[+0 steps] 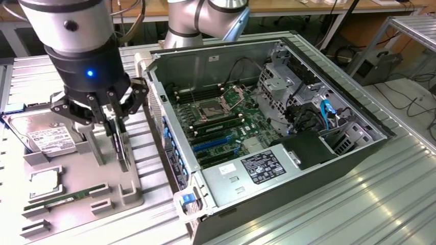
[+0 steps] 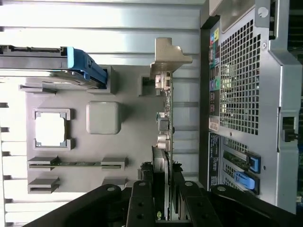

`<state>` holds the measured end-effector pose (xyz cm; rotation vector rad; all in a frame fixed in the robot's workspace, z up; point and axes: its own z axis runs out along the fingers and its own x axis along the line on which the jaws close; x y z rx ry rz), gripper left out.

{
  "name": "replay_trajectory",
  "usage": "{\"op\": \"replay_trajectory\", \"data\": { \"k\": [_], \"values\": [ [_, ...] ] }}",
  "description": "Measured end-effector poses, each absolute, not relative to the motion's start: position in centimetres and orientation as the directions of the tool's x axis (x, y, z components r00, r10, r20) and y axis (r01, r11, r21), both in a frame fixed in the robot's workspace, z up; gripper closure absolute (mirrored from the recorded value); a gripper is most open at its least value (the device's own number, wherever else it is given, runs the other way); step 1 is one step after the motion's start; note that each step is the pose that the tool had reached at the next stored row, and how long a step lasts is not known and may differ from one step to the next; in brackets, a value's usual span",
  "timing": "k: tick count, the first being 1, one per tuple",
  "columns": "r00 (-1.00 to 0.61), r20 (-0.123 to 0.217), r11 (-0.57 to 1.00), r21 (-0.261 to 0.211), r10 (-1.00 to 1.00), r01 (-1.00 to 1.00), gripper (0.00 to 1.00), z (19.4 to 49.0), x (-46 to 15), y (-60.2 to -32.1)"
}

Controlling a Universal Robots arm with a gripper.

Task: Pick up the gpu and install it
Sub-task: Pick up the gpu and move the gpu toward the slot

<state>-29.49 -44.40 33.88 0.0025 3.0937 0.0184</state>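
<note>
The gpu (image 1: 123,148) is pinched upright by the gripper (image 1: 114,125) above the grey tray (image 1: 129,189); a hard drive (image 1: 48,138) and memory stick (image 1: 68,198) are held alongside; the open computer case (image 1: 204,66) is set just beside, on a ribbed metal table (image 1: 388,204).
</note>
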Motion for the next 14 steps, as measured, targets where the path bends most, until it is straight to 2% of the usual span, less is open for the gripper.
{"op": "replay_trajectory", "data": {
  "k": [14],
  "values": [
    [-0.999,-0.037,1.0,0.012,0.002,0.001,0.74,41.6,-25.5,-45.8]
  ]
}}
